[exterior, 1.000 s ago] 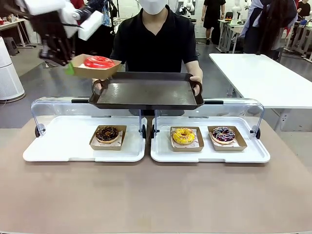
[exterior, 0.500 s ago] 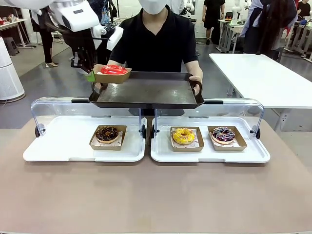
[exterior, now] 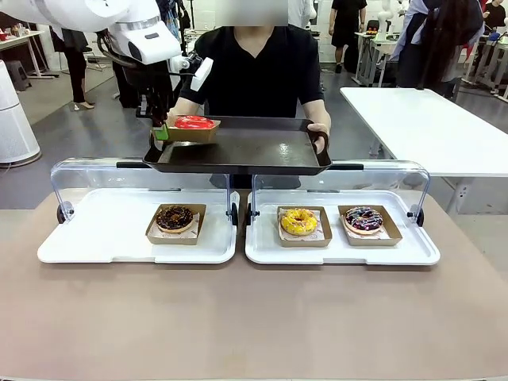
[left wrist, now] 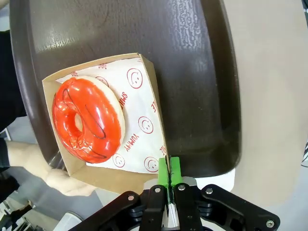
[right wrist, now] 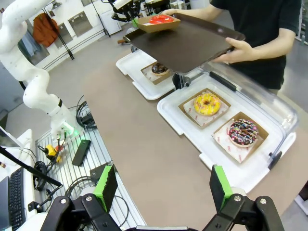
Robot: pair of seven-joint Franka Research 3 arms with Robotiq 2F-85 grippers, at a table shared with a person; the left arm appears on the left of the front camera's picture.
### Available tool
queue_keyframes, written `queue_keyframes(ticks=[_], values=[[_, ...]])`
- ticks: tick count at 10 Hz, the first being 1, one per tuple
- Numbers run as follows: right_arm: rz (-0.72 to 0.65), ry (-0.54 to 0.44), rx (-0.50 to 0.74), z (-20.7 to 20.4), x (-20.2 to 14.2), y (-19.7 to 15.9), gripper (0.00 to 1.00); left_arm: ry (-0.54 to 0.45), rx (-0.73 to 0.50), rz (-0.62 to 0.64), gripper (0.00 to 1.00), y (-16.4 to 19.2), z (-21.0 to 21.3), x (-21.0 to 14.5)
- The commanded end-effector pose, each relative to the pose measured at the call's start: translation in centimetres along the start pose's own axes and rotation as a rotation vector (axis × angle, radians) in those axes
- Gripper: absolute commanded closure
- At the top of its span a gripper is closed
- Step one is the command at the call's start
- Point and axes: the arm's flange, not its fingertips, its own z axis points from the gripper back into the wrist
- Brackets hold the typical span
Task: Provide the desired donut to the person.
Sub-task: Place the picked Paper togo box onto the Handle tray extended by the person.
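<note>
Left gripper (left wrist: 168,169): yours, pinched tight on the box (left wrist: 155,103) rim.
Red donut (left wrist: 89,120): boxed, at the corner of the tray (left wrist: 192,72) the person (exterior: 254,71) holds.
Done: carry.
Left: likely settle, release.

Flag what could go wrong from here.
The left tool pinches only the thin rim of the cardboard box; it could tilt and the red donut slide.
The box is at a corner of the serving tray, right at its rim; released there, it might tip off.
The person's hand grips right beside it, so a bump seems possible.
</note>
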Motion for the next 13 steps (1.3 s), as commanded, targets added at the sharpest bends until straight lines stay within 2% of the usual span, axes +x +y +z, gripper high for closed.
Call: queue_keyframes(ticks=[1,4,5,6,7,9,10,12,13], values=[[0.003,-0.007,0.009,0.0,0.0,0.0,0.0,-0.05,-0.031,0.041,0.99,1.5,-0.6,-0.2],[0.003,-0.007,0.009,0.0,0.0,0.0,0.0,-0.071,-0.067,0.044,0.99,2.3,-2.3,-0.3],[0.003,-0.007,0.009,0.0,0.0,0.0,0.0,-0.08,-0.071,0.041,0.45,2.2,-2.5,-0.3],[0.003,-0.007,0.009,0.0,0.0,0.0,0.0,-0.078,-0.066,0.03,0.39,2.3,-2.4,-0.3],[0.003,-0.007,0.009,0.0,0.0,0.0,0.0,-0.074,-0.064,0.025,0.0,2.3,-2.2,-0.3],[0.003,-0.007,0.009,0.0,0.0,0.0,0.0,-0.072,-0.069,0.023,0.0,2.1,-2.2,-0.3],[0.003,-0.007,0.009,0.0,0.0,0.0,0.0,-0.068,-0.072,0.021,0.18,2.1,-2.1,-0.3],[0.003,-0.007,0.009,0.0,0.0,0.0,0.0,-0.06,-0.082,0.02,0.0,2.1,-2.1,-0.3],[0.003,-0.007,0.009,0.0,0.0,0.0,0.0,-0.06,-0.085,0.019,0.0,2.1,-2.1,-0.4]])
